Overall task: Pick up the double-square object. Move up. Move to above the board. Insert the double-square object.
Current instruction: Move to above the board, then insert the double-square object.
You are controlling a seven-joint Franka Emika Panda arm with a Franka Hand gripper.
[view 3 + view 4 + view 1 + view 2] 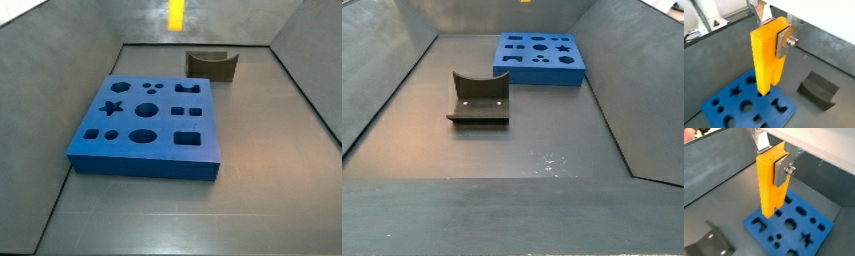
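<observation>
Currently: gripper [776, 36] aloft, fingers clamping double-square object [767, 55]; transit above board [747, 107] underway; next, align with matching hole.

Grey floor [543, 140], sloped grey walls [382, 60]

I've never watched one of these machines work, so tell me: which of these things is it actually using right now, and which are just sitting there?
In use:
- gripper, high above the floor, shut on the bar
- double-square object, the yellow-orange bar, held upright over the board
- board, the blue slab with shaped holes, where the bar goes

Just sitting there:
- dark grey holder block, empty, on the floor apart from the board
</observation>
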